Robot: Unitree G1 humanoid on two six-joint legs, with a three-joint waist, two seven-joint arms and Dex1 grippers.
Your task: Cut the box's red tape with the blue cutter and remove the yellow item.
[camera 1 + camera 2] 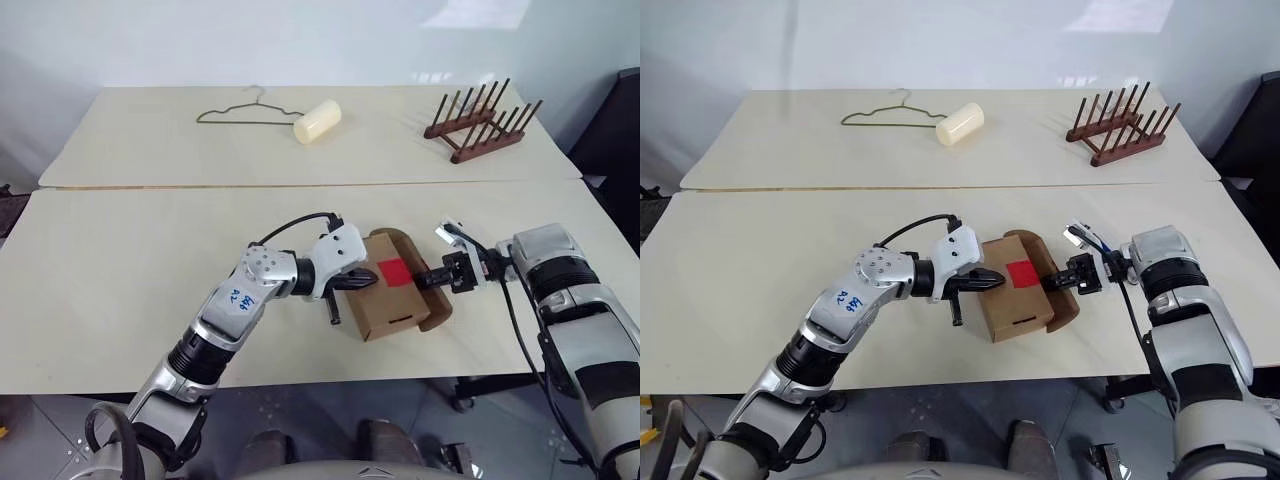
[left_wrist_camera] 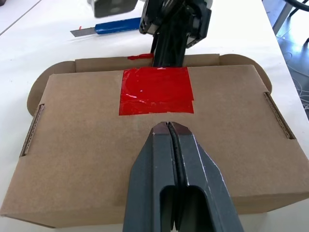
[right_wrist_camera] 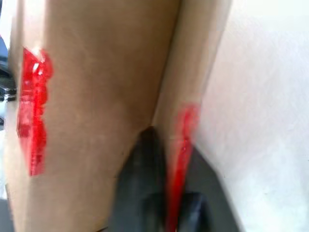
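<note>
The brown cardboard box (image 1: 385,310) lies near the table's front edge, with the red tape (image 2: 156,91) on its closed lid. My left gripper (image 2: 168,128) is shut and its tips rest on the lid just short of the tape. My right gripper (image 1: 425,282) comes in from the box's right side and is shut on the edge of the box's flap (image 3: 181,111), where a strip of red tape runs between its fingers. The blue cutter (image 2: 123,25) lies on the table to the right of the box, held by nothing. The yellow item is hidden.
On the far table lie a wire hanger (image 1: 248,112), a cream cylinder (image 1: 318,122) and a wooden peg rack (image 1: 480,120). A seam (image 1: 200,186) separates the two tabletops. The near table's front edge runs just in front of the box.
</note>
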